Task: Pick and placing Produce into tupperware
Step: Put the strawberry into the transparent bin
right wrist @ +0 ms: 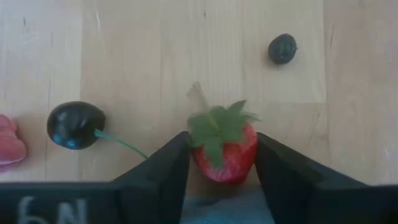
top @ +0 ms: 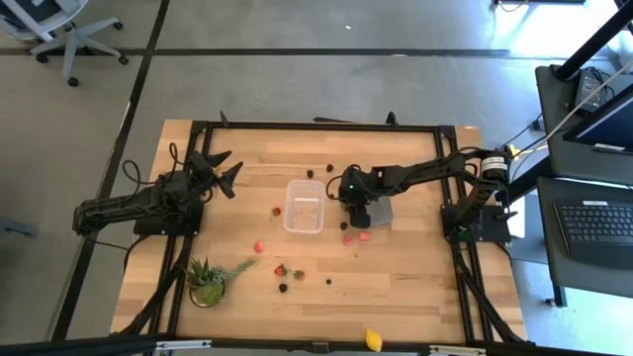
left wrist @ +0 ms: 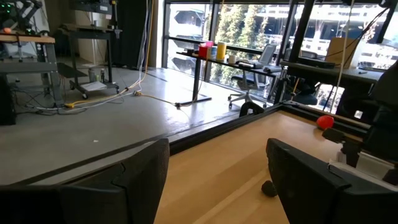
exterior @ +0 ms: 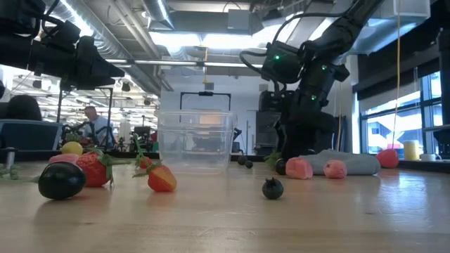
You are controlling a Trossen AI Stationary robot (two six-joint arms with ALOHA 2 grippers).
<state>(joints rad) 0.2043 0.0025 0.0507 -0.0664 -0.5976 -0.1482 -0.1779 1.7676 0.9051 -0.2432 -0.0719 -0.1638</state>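
Right gripper (right wrist: 222,165) lowered to the table (top: 415,287) just right of the tupperware (top: 304,207), near the table's middle, fingers (right wrist: 165,168) pressed against both sides of a red strawberry (right wrist: 224,149) with a green leafy cap, pinching it over the edge of a flat grey piece (top: 380,212). Close by on the wood: a dark berry on a green stem (right wrist: 76,125), a smaller dark berry (right wrist: 282,48), part of a pink piece (right wrist: 9,141). Tupperware standing upright, clear and see-through. More produce scattered toward the near edge: red strawberries (top: 259,246), dark berries (top: 283,288), a yellow lemon (top: 373,339) right at the near edge. Potted green plant (top: 206,280) near the near-left corner. Left gripper (top: 220,173) held above the left side of the table, fingers (left wrist: 134,180) spread wide, holding nothing.
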